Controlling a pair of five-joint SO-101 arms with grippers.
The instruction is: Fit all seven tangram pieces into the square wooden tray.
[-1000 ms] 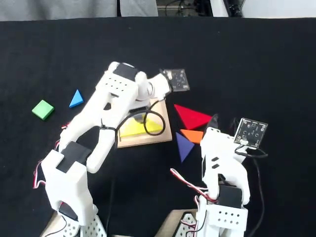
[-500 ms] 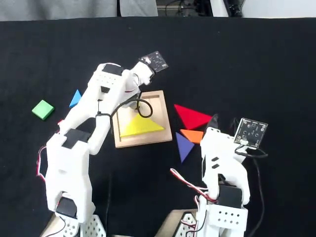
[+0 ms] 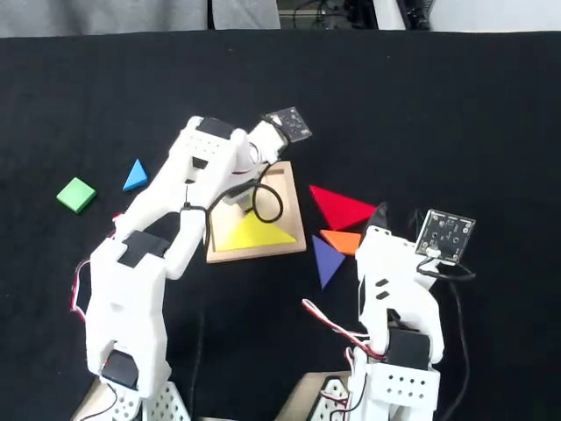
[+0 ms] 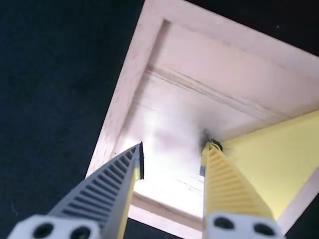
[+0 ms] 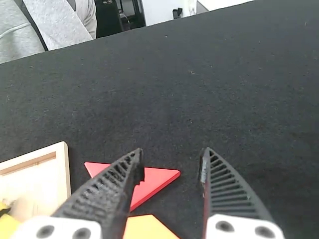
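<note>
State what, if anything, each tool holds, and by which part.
Nothing is held. The left tool is open over the wooden tray; the right tool is open near the red triangle.

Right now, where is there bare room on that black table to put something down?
Bare: the black table beyond the square wooden tray, and right of the red triangle. Crowded: it, the orange parallelogram and the purple triangle bunch between tray and right arm.
</note>
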